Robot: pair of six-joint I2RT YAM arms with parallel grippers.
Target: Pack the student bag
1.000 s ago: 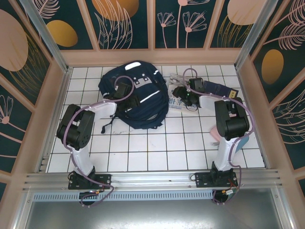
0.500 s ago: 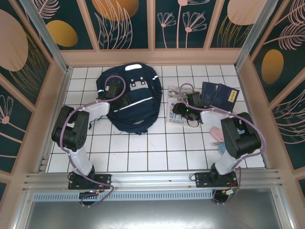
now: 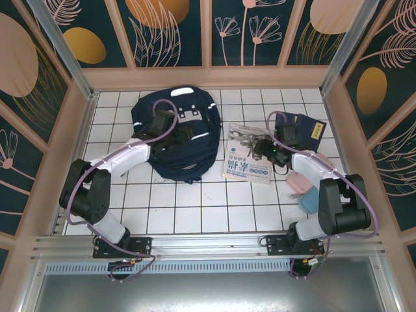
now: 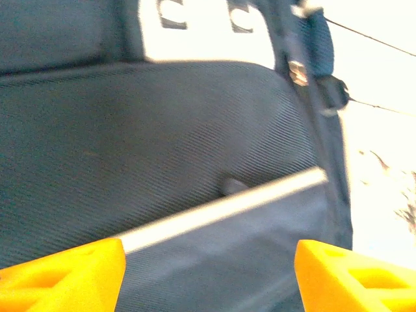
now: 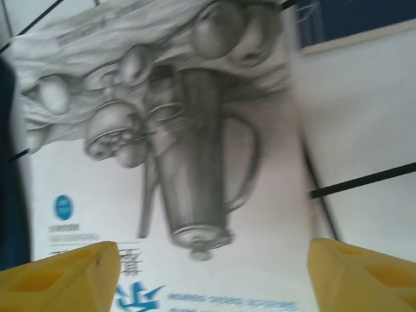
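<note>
- The left claw hung right over the bag, its orange fingers spread wide. Nothing was gripped, and dark cloth lay below them.
- The bag lay flat on the tiled table, straight beneath the left claw and off to the left of the right claw.
- The right claw stood wide apart too and was empty. It hovered above a book, with the pencil drawing of a jug directly under it.
- On feel, the bag looked like soft woven cloth, limp rather than stiff. It would likely sag, fold and slide over itself when lifted.
- It lay fairly flat, so it was probably light for its bulk. A single pinch would likely raise a fold of cloth and not the whole bag.
- The smooth panel under the left claw gave little to bite on, since fingers closing there would only bunch the fabric.
- Better holds would be the firmer parts. One was the white stripe crossing just ahead of the fingers, another the grey-white patch further ahead at the top. A third was the strap hardware ahead and to the right.
- A small dark tab sat just past the stripe. It may have been a zip pull, though the blur made that hard to call.
- To pack, one claw would need to hold an opening edge up while the other fed things in, because the soft mouth would probably fall shut.
</note>
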